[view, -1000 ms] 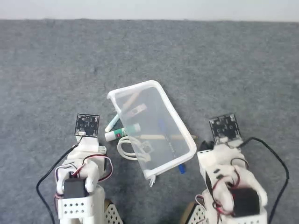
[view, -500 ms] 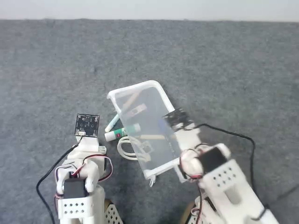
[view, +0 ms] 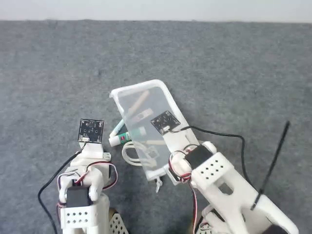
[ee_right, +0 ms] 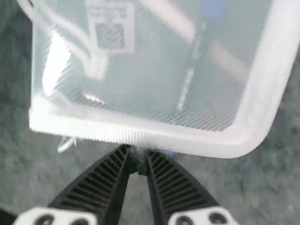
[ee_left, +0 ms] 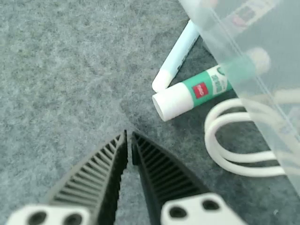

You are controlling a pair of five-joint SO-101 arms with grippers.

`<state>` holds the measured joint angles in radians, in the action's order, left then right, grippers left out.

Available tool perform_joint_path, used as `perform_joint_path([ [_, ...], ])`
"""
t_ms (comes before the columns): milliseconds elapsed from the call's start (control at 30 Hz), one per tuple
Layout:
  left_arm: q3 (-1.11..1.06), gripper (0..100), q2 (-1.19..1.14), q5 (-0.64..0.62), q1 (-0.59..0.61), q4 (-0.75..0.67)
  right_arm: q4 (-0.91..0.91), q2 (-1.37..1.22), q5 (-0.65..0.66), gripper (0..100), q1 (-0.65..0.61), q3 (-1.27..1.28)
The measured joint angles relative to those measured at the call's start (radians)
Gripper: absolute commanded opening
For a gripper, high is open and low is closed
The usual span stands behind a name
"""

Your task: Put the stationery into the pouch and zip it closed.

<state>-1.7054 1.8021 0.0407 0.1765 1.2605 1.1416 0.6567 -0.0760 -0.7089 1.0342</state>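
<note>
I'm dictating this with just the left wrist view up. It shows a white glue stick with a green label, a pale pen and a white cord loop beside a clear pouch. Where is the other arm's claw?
Observer: The right claw is at the white trim of the clear mesh pouch, on the edge nearest the arm bases. Its tips are together against that trim.
Operator: Where's the zip pull from there?
Observer: The small metal zip pull hangs off that same edge, by the corner to one side of the claw.
</note>
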Motion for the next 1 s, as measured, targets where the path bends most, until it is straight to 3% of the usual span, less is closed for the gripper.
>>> perform_joint_path([
  [200,0.000,1,0.000,0.000,0.000,0.000,-0.252,-0.043,-0.078,0.8,0.074,0.002],
  [600,0.000,1,0.000,0.000,0.000,0.000,-0.718,-0.044,-0.084,0.9,0.176,0.002],
  [800,0.000,1,0.000,0.000,0.000,0.000,-0.802,-0.075,-0.084,0.9,0.176,-0.017],
  [1000,0.000,1,0.000,0.000,0.000,0.000,-0.733,-0.336,-0.084,0.9,0.193,-0.236],
])
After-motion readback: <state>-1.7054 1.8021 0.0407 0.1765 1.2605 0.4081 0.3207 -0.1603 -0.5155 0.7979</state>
